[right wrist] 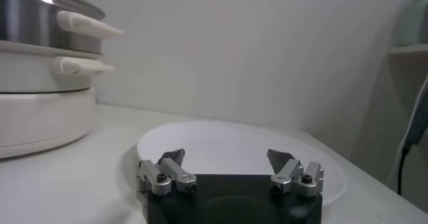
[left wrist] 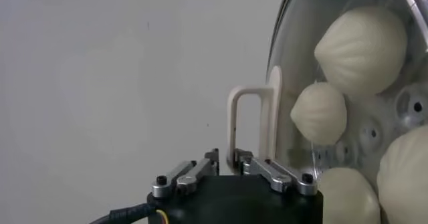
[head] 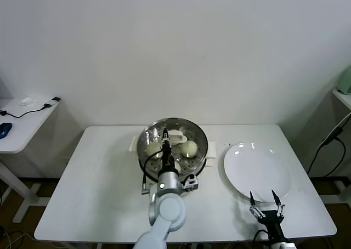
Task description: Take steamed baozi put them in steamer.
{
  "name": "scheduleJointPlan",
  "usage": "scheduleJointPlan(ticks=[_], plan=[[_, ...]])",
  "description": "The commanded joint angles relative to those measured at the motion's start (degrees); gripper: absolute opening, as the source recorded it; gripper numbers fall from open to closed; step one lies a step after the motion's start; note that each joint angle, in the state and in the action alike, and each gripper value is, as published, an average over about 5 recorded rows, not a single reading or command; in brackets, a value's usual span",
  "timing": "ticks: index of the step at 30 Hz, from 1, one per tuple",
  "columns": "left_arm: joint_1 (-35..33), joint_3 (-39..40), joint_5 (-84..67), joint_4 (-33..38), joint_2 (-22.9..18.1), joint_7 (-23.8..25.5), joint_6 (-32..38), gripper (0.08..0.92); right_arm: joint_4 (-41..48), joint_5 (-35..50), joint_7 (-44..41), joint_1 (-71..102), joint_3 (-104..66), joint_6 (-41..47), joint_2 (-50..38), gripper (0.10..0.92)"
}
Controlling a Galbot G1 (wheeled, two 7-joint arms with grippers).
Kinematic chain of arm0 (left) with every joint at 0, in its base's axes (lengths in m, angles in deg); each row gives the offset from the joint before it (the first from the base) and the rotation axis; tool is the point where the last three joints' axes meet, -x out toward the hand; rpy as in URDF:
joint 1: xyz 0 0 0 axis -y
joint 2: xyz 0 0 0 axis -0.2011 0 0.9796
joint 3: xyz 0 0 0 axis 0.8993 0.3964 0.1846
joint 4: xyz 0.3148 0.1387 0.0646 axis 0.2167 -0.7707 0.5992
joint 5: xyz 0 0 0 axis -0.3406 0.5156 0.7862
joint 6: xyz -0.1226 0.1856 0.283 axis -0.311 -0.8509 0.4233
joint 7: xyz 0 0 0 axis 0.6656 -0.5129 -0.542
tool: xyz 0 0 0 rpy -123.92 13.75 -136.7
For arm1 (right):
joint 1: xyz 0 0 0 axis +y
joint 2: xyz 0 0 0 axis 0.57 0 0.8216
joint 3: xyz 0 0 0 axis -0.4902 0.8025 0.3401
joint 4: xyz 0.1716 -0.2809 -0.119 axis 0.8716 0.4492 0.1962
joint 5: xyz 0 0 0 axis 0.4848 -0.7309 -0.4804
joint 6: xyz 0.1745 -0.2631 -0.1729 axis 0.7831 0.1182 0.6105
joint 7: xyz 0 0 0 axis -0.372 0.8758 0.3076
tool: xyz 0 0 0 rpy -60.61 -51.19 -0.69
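left gripper [left wrist: 225, 155]: closest in, its arm reaching from the near table [head: 98, 183] edge over the steamer; the fingers stand nearly together at the white handle [left wrist: 233, 122], and I cannot tell whether they still pinch it or have let go.
steamer [head: 145, 135]: steel basket on its white base, middle of the table, behind the left arm.
steamed baozi [left wrist: 361, 48]: four cream buns, all lying inside the basket on the perforated floor; none remain outside.
lid [left wrist: 301, 38]: what looks like a clear dome appears to sit over the buns, the white handle standing on it.
plate [head: 258, 169]: bare, just right of the steamer.
right gripper [head: 264, 197]: parked at the plate's near edge, fingers spread, grasping nothing.
step in hand: likely releasing the handle, loading looks finished.
doing it well: spread the fingers fully before moving; draw them back out of the handle loop before lifting; no sideways drag, or the lid may shift off the rim.
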State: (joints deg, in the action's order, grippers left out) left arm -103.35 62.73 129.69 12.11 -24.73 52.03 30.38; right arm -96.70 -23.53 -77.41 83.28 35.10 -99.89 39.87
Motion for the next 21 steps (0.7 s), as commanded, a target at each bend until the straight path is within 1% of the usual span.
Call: scheduleJointPlan(ticks=[1, 7, 13, 18, 21], plan=[[-0.44, 0.66, -1.6, 2.42, 1.0, -0.02, 0.02, 0.287, -0.44, -0.22, -0.27, -0.11, 0.01, 0.34, 0.2, 0.823], [-1.45, 1.62, -5.23, 7.32, 3.24, 0.31, 0.41, 0.461, -0.79, -0.28, -0.74, -0.21, 0.0, 1.14, 0.46, 0.823], [-3.46, 2.11, -17.33, 14.75, 7.15, -1.15, 2.14, 0.634, -1.03, -0.59, -1.49, -0.51, 0.03, 2.13, 1.0, 0.823], [-7.0, 0.26, -32.39, 21.1, 10.18, -5.04, 6.74, 0.773, -1.29, -0.74, -1.6, -0.69, 0.22, 2.88, 1.42, 0.823], [-10.1, -3.64, -45.14, 24.26, 10.94, -8.22, 10.84, 0.814, -2.07, -0.25, -1.43, -0.36, 0.37, 3.52, 1.53, 0.823]])
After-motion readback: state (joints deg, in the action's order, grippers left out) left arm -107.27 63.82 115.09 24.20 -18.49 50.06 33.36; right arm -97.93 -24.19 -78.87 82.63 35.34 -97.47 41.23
